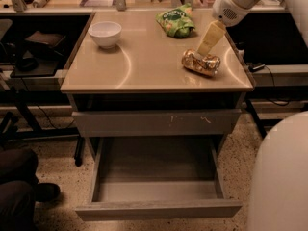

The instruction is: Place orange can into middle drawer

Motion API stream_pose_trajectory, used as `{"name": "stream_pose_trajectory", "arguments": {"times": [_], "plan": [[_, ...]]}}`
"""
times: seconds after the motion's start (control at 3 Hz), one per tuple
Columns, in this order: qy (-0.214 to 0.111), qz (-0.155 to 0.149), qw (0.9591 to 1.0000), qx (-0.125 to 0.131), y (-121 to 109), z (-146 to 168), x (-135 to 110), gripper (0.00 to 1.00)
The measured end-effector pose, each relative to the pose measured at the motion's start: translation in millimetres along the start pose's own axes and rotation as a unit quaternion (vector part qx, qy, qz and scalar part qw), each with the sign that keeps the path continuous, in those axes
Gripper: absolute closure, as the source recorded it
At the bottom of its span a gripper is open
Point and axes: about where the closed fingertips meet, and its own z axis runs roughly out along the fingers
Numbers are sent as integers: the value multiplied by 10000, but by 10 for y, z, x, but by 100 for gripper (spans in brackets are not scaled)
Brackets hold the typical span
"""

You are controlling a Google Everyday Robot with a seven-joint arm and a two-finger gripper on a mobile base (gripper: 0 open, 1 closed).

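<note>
1. Orange can [201, 63], laid sideways near the worktop's [144, 66] right edge.
2. End effector [204, 47], held close over it; its opening cannot be told.
3. Middle drawer [159, 209], seen pulled out.

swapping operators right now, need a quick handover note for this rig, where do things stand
Gripper: low over the right side of the table, its tip right at the orange can; contact unclear.
Orange can: lying on its side on the tabletop, not lifted.
Middle drawer: pulled open below the table.
Done: drawer is open.
Left: grasp the can, carry it down, release it in the drawer.
</note>
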Motion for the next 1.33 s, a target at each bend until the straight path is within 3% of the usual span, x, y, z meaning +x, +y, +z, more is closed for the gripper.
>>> {"name": "stream_pose_trajectory", "arguments": {"times": [0.67, 1.0, 1.33], "plan": [[20, 531, 9958, -751, 209, 826, 321, 0], [24, 534, 9956, -765, 213, 848, 326, 0], [24, 534, 9956, -765, 213, 848, 326, 19]]}}
